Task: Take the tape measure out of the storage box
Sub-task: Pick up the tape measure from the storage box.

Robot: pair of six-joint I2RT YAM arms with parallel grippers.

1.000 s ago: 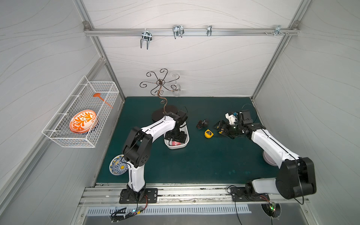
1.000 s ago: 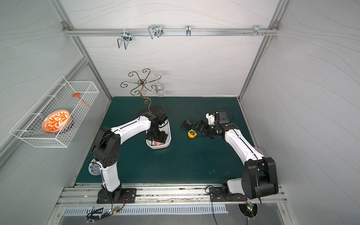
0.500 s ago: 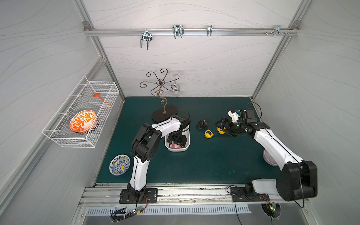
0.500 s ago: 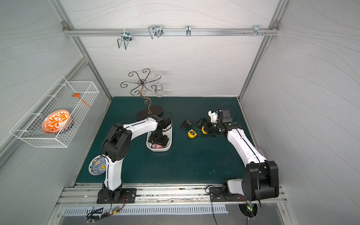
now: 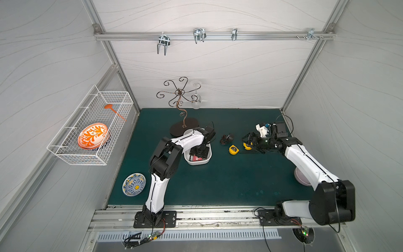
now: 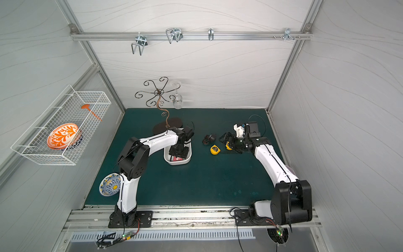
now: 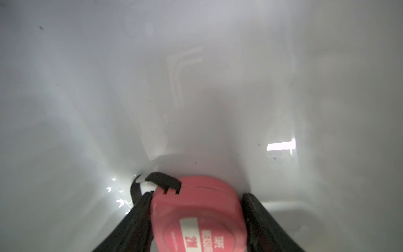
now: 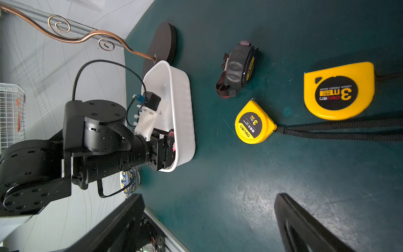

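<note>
Half the job looks done, I'd say. The left gripper point(image 7: 198, 195) is down inside the storage box point(image 7: 196, 76), and its jaws look pinched onto the tape measure point(image 7: 196, 218), one finger on each edge of the case. It's not lifted yet, so it's still low in the box. What's left is raising it over the wall and out.

The case is pinkish-red and rounded, with a white label reading 2M and a black tab just past one fingertip.

The right gripper point(image 8: 210, 196) has its jaws wide with nothing between them. Ahead of its fingertips, a small yellow tape point(image 8: 254, 122), a big yellow tape point(image 8: 339, 91) and a black tape point(image 8: 239, 65) sit on the mat point(image 8: 239, 185).
</note>
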